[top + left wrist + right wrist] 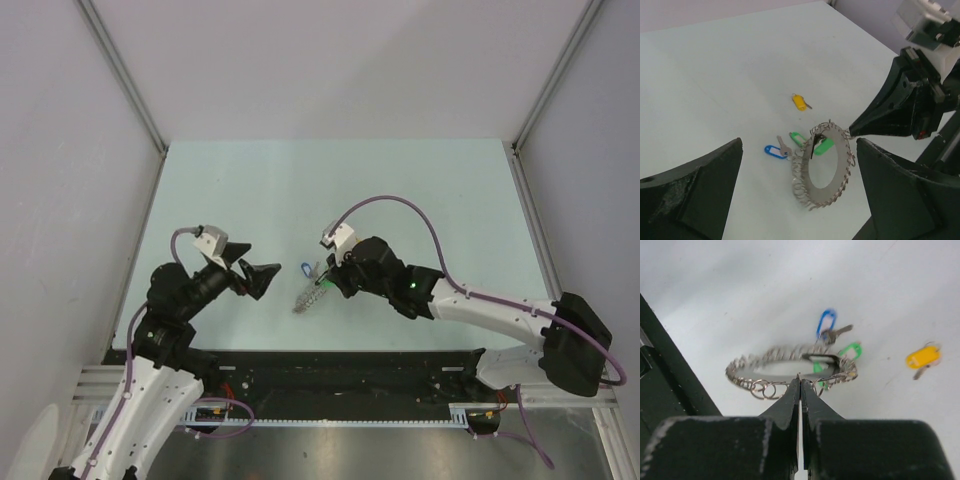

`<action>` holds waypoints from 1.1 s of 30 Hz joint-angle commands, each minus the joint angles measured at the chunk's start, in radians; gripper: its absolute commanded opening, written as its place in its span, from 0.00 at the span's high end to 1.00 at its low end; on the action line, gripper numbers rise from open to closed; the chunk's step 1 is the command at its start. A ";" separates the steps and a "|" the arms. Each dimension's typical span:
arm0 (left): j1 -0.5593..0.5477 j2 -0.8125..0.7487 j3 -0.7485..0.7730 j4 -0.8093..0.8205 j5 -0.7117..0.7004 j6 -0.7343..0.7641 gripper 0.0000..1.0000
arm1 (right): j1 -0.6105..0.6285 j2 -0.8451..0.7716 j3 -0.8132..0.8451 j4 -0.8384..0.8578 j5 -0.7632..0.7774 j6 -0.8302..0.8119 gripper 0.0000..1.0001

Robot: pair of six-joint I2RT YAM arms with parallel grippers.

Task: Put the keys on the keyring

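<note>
My right gripper (800,381) is shut on the near edge of the grey looped keyring (747,371) and holds it tilted up off the table (310,297). A thin black clip shows at the ring. In the left wrist view the keyring (799,177) stands between my open, empty left gripper (799,145) fingers, with the right gripper's tip (855,131) on its top. Green-headed keys (798,138) lie just behind the ring; I cannot tell if they hang on it. A yellow-headed key (799,102) lies further off, apart from the ring (922,357).
A blue-tagged key (774,150) lies on the table left of the ring, and it also shows in the top view (306,268). The left gripper (250,275) faces the right gripper (325,280) mid-table. White walls close in the sides and back.
</note>
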 commanded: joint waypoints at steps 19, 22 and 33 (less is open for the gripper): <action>-0.011 0.186 0.047 0.269 0.411 0.142 0.07 | -0.053 -0.247 0.047 0.126 -0.400 -0.327 1.00; -0.047 0.202 0.067 0.266 0.403 0.160 0.09 | -0.093 -0.263 0.045 0.129 -0.467 -0.339 1.00; -0.264 0.324 0.075 0.294 0.304 0.237 0.16 | -0.171 -0.272 0.045 0.058 -0.682 -0.415 1.00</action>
